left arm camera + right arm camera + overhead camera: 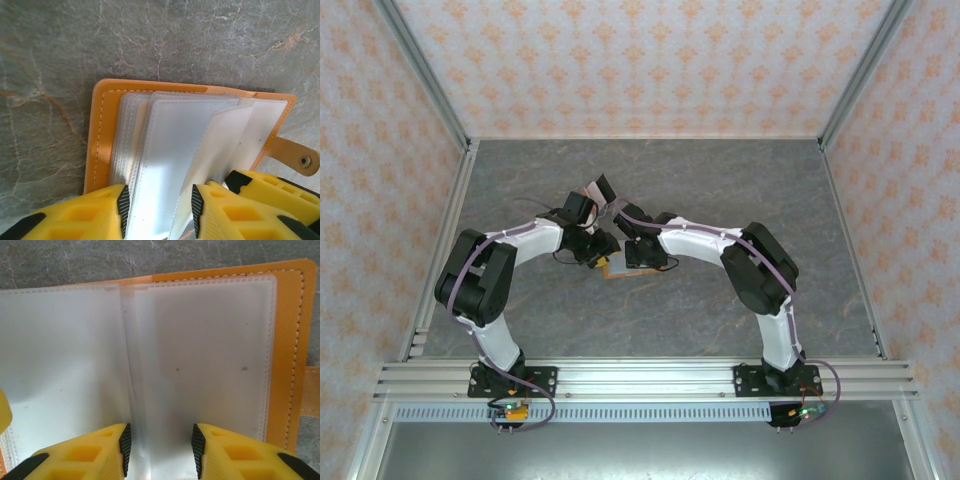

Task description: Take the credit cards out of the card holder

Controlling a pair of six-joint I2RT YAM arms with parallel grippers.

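The card holder [613,268] lies open and flat on the grey marbled table [720,300], and both arms converge directly above it. In the top external view the left gripper [598,248] stands over the holder's left part and the right gripper [638,250] over its right part, the two close together. In the left wrist view the card holder [100,145] shows its orange stitched rim around a stack of frosted plastic sleeves [170,145]. Several sleeve leaves are fanned and raised off the holder. The left gripper [159,195] sits at the holder's near edge with its jaws set to a narrow gap, and raised sleeve leaves pass between the pads. Whether the pads clamp these leaves cannot be told. A third yellow finger [270,192] rests at the holder's near right corner, just below the closure strap [300,160] with its metal snap. In the right wrist view the card holder [290,340] fills the frame, its rim at the right and two sleeve pages [200,350] spread side by side. The right gripper [159,432] stands at the holder's near edge, jaws part-way apart, straddling the fold between the pages and clamping nothing. The sleeves are frosted, so their contents cannot be told.
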